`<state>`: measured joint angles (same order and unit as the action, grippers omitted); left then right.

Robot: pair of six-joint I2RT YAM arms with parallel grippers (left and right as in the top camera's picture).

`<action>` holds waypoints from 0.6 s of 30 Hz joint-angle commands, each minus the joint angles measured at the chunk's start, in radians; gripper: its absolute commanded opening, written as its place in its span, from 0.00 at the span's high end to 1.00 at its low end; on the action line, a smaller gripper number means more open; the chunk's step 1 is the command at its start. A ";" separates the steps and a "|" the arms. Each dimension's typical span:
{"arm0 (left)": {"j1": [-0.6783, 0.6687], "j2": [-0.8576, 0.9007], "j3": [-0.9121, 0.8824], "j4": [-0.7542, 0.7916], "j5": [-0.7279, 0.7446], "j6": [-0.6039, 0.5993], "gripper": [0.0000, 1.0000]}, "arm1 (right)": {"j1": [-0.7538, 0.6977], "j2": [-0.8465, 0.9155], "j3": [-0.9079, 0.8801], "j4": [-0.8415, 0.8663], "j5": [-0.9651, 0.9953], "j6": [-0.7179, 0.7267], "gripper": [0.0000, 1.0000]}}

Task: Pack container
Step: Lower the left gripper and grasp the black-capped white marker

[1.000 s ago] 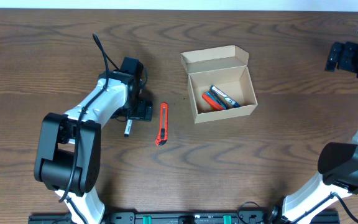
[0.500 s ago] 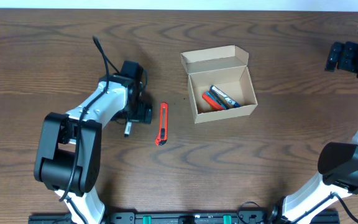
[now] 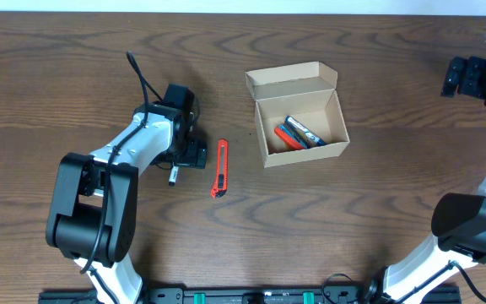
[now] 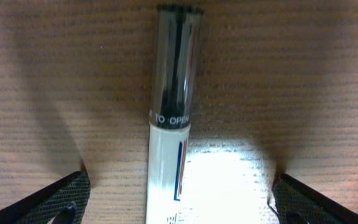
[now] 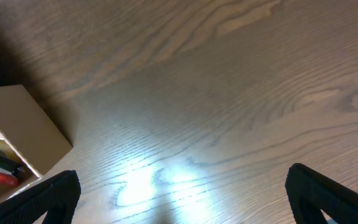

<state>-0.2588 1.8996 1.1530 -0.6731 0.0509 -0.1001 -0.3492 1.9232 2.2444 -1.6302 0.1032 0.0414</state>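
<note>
The container is a small tan cardboard box in the middle of the table, its flap lid standing open at the far side. Red and blue items lie inside it. A marker with a dark cap and white body lies on the wood. My left gripper straddles it, open, with its fingers well apart on either side and not touching it. Seen from overhead, the left gripper hovers over the marker. My right gripper hangs open over bare wood at the far right, with nothing between its fingers.
An orange-red utility knife lies on the table between the left gripper and the box. The right wrist view catches one corner of the container at its left edge.
The left gripper has crept slightly lower over the marker. The right arm, the box and the knife have not moved.
</note>
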 commanded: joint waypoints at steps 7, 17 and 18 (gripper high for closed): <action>0.003 0.012 -0.017 0.021 -0.025 0.007 0.05 | -0.003 -0.016 0.013 -0.001 -0.003 0.011 0.01; 0.003 0.012 -0.017 0.023 -0.030 0.011 0.50 | -0.003 -0.016 0.013 -0.001 -0.003 0.010 0.01; 0.003 0.012 -0.017 0.023 -0.033 0.011 0.58 | -0.003 -0.016 0.013 -0.001 -0.003 0.010 0.01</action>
<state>-0.2588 1.8996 1.1522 -0.6460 0.0486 -0.1001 -0.3492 1.9232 2.2444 -1.6302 0.1036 0.0414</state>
